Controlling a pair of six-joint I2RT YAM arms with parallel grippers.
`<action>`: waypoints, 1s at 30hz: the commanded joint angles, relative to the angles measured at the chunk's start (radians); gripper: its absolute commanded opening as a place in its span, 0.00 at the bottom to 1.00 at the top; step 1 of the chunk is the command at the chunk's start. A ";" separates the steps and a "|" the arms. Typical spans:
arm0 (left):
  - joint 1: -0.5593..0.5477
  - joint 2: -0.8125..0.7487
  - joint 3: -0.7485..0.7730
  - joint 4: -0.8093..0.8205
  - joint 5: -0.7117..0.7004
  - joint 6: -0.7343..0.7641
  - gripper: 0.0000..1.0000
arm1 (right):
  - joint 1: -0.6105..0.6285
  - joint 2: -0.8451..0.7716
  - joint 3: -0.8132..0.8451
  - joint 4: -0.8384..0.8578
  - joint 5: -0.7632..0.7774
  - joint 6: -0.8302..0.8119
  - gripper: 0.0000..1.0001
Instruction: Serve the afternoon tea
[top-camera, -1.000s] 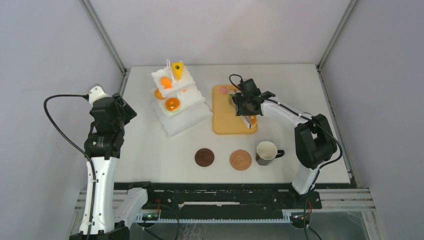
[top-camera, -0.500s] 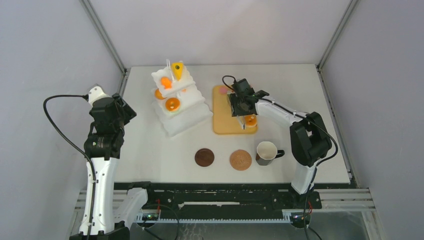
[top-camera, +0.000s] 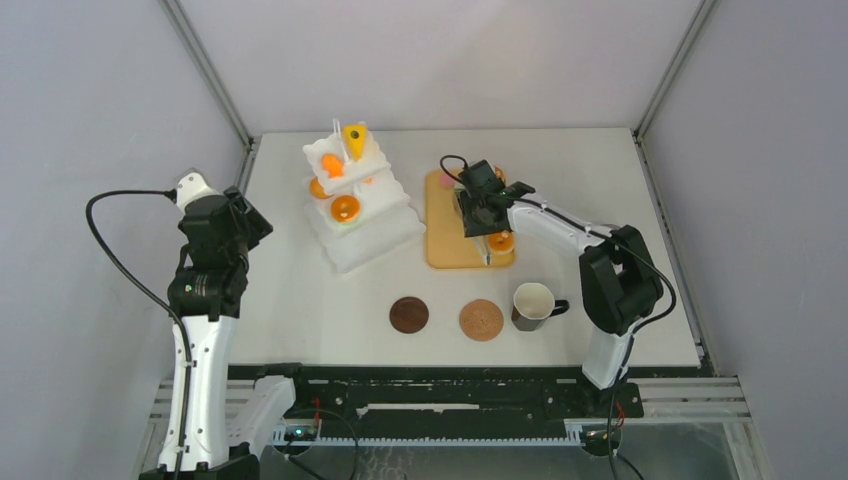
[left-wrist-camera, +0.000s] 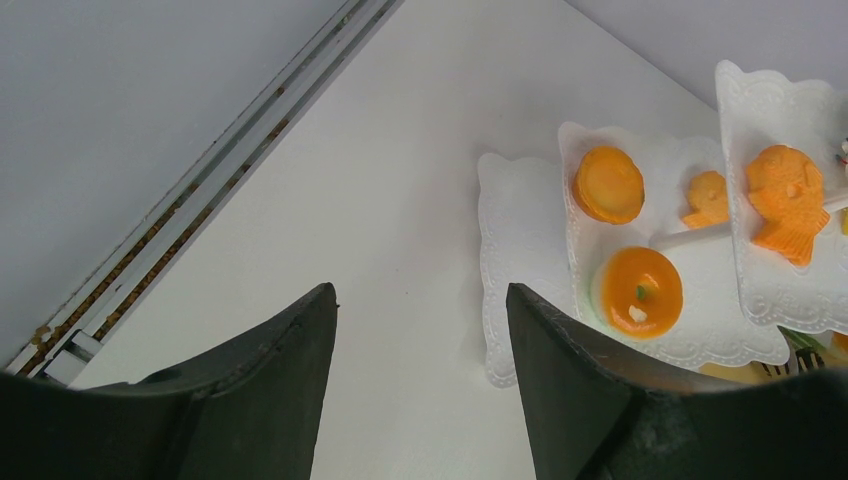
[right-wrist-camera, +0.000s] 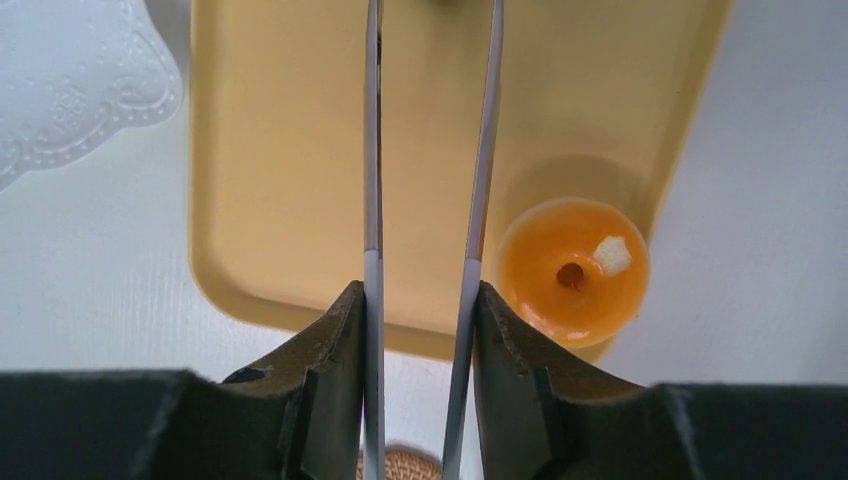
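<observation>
White counter (top-camera: 300, 290) carries everything. Nearest to the arm bases lie a dark brown coaster (top-camera: 409, 314) and a lighter coaster (top-camera: 481, 320), and just right of them one dark mug (top-camera: 533, 305) stands upright, its handle to the right. Farther, the right end effector (right-wrist-camera: 430, 60) hovers over the tan tray (top-camera: 445, 250), its fingers partly closed on a pair of thin tongs; an orange tart (right-wrist-camera: 572, 272) sits on the tray just beside it. At the left side, the left end effector (left-wrist-camera: 420, 295) is spread wide and empty above the counter. Beyond it, the white tiered stand (top-camera: 365, 245) holds orange pastries (left-wrist-camera: 637, 292) and, on top, the yellow cake wedge (top-camera: 353, 135).
</observation>
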 joint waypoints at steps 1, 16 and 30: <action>0.007 -0.016 -0.006 0.022 -0.016 0.012 0.68 | 0.000 -0.139 0.022 -0.002 -0.007 0.022 0.28; 0.007 -0.020 -0.005 0.022 -0.004 0.010 0.68 | -0.002 -0.413 -0.010 0.000 -0.142 0.049 0.23; 0.007 -0.026 0.008 0.011 -0.007 0.010 0.68 | 0.175 -0.262 0.185 -0.009 -0.192 -0.023 0.23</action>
